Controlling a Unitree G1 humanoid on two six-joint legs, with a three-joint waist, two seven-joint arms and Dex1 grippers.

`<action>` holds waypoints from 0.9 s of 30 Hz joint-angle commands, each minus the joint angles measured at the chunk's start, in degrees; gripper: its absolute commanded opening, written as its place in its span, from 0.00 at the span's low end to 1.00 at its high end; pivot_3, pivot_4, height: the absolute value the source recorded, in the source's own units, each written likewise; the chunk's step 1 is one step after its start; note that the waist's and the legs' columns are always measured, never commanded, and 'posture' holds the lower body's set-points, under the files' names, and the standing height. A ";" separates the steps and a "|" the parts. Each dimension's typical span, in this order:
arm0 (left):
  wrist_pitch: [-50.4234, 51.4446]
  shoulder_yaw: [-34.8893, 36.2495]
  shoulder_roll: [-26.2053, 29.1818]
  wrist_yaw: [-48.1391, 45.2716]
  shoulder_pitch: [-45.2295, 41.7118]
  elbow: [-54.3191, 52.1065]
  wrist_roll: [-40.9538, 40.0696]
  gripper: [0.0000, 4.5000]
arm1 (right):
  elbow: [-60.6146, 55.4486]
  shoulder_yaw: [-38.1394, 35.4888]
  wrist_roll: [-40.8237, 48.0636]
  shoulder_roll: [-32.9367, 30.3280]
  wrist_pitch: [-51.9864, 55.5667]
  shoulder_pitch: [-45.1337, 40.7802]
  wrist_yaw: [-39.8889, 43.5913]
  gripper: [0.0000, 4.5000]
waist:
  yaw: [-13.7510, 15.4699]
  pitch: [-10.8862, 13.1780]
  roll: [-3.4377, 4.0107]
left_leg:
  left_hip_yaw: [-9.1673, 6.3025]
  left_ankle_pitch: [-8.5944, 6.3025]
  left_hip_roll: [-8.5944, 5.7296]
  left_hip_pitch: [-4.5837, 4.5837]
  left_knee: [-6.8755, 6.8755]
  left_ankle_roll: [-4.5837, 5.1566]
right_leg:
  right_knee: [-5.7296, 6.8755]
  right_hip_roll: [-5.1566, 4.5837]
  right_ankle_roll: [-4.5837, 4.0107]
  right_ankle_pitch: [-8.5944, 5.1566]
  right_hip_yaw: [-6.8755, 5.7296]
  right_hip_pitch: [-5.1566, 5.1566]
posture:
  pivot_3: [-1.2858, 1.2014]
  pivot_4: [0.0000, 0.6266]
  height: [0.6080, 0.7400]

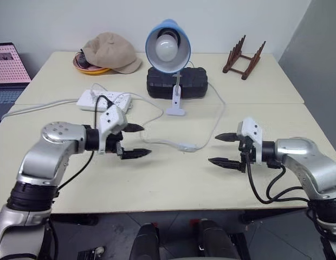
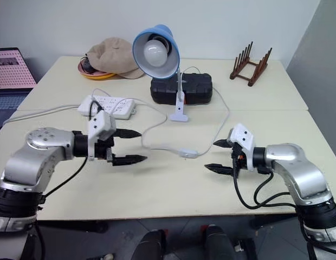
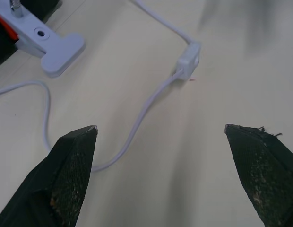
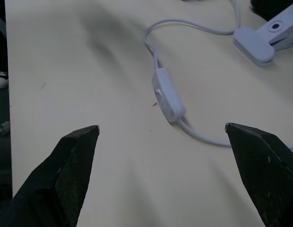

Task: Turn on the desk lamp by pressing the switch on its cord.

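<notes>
The desk lamp (image 1: 167, 46), blue shade and white bulb unlit, stands on its white base (image 1: 175, 110) in front of a black box. Its thin white cord (image 1: 157, 142) loops over the table to the small white switch (image 1: 187, 147), which lies flat between my two hands. The switch (image 4: 167, 98) lies ahead of my right fingers, and also ahead of my left fingers as the switch (image 3: 189, 60). My left gripper (image 1: 139, 141) hovers open to the left of the switch. At the switch's right, my right gripper (image 1: 221, 149) is open too. Neither touches anything.
A white power strip (image 1: 103, 100) lies behind my left hand with its cable running left. The black box (image 1: 176, 82) sits behind the lamp base. At the back stand a beige cap (image 1: 111, 52) on an orange dish and a wooden rack (image 1: 244, 58).
</notes>
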 commanded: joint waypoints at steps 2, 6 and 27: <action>-6.32 -3.68 -1.01 -1.00 1.29 -4.35 2.52 1.00 | 15.21 8.23 -6.24 4.55 -7.84 -10.93 4.30 0.99 | 0.15 0.02 0.02 | -0.02 0.00 0.00 -0.01 -0.04 0.00 | 0.02 0.02 0.26 0.14 -0.03 -0.02 | 0.52 0.24 1.00; -7.32 -4.59 -2.19 -1.30 0.41 -4.39 2.20 1.00 | 27.99 13.17 -10.54 9.63 -13.73 -17.38 7.07 0.99 | 0.01 0.00 0.00 | -0.02 0.00 0.01 0.00 -0.04 0.00 | 0.04 0.03 0.26 0.16 -0.03 -0.02 | 0.52 0.24 1.00; -8.66 -4.38 -2.12 -1.83 0.42 -3.49 2.67 1.00 | 49.24 14.51 -16.98 16.18 -25.17 -25.43 14.59 0.41 | -0.30 0.01 0.02 | -0.08 0.00 0.02 0.03 -0.03 0.00 | 0.16 0.08 0.27 0.17 -0.05 -0.01 | 0.52 0.24 1.00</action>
